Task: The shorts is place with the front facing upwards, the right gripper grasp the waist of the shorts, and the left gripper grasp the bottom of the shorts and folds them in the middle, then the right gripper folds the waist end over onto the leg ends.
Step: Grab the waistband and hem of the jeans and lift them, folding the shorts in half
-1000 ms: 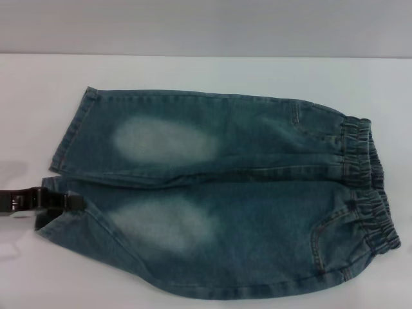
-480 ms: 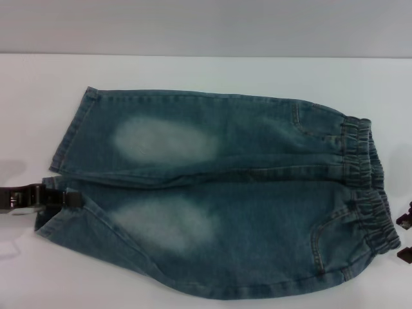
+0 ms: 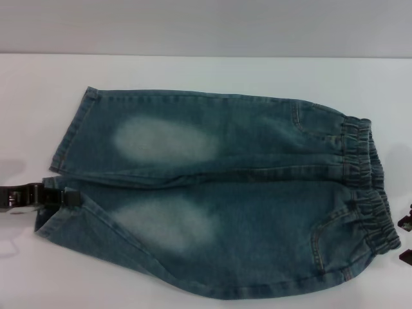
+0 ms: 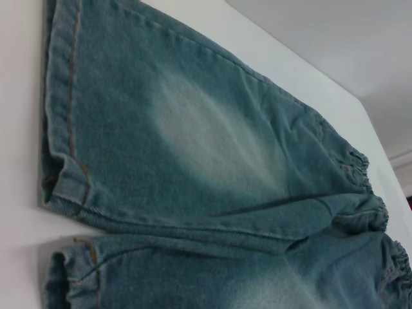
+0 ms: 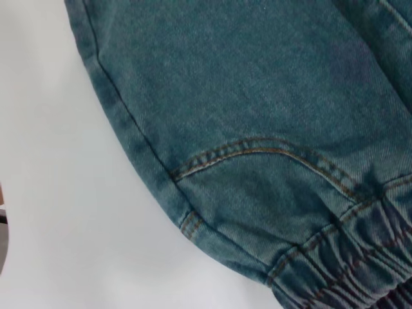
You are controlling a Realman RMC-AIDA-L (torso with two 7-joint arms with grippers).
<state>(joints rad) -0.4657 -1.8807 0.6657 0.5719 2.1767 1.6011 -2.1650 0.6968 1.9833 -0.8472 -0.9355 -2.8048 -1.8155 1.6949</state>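
Observation:
Blue denim shorts (image 3: 219,193) lie flat on the white table, front up, with the leg ends at the left and the elastic waist (image 3: 364,174) at the right. My left gripper (image 3: 64,197) lies at the hem of the near leg, its dark body reaching in from the left edge. My right gripper (image 3: 405,238) shows only as two dark tips, spread apart and open, just right of the waist's near corner and not touching it. The left wrist view shows both leg hems (image 4: 61,187) close up. The right wrist view shows the near pocket seam and waist elastic (image 5: 360,270).
The white table (image 3: 193,71) runs back to a grey wall. Bare table surface surrounds the shorts on the left, front and far sides.
My right gripper's tips have come into view at the right edge beside the waist. The left gripper has stayed in place at the leg hem. The shorts have not moved.

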